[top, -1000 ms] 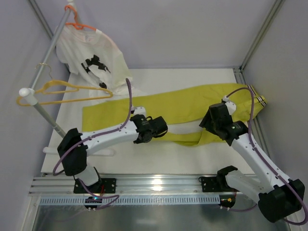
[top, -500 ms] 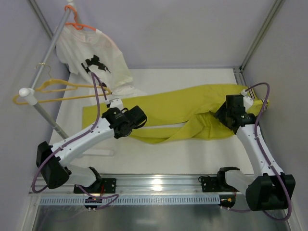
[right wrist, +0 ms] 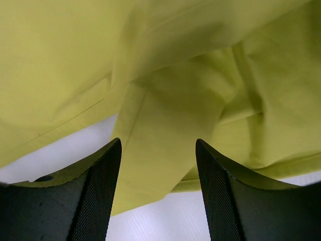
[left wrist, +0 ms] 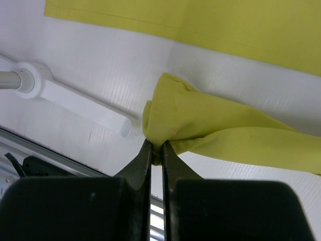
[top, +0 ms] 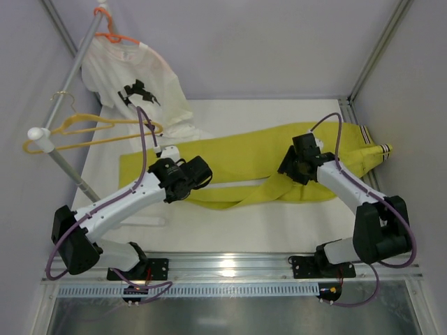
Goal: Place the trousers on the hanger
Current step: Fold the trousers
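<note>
Right arm (top: pixel 349 185) has swung in from the striped end of the trousers (top: pixel 279 146) toward their middle, so that end now shows at the far right. The left arm (top: pixel 126 202) has hardly shifted since a moment ago. From above, the trousers lie lengthwise across the white surface (top: pixel 230 230), with 1 leg's edge drawn into a shallow loop toward the left arm. The hanger (top: pixel 91 131) hangs bare on the rail (top: pixel 70 77) at the left, near the trousers' left end but apart from it. A T-shirt (top: pixel 133 84) hangs behind it.

At the left wrist, the left fingers (left wrist: pixel 143 165) are pressed together on a bunched fold of the yellow cloth, which looks lifted slightly off the surface.

At the right wrist, the right fingers (right wrist: pixel 95 191) stand apart above a creased patch where layers overlap, and they grip nothing.

The cloth looks light, soft and limp, so it will likely sag and trail from any single pinch and may slide off a smooth plastic bar. Holding it at 2 well-separated spots along the legs seems best, keeping a span taut enough to drape over the hanger.
</note>
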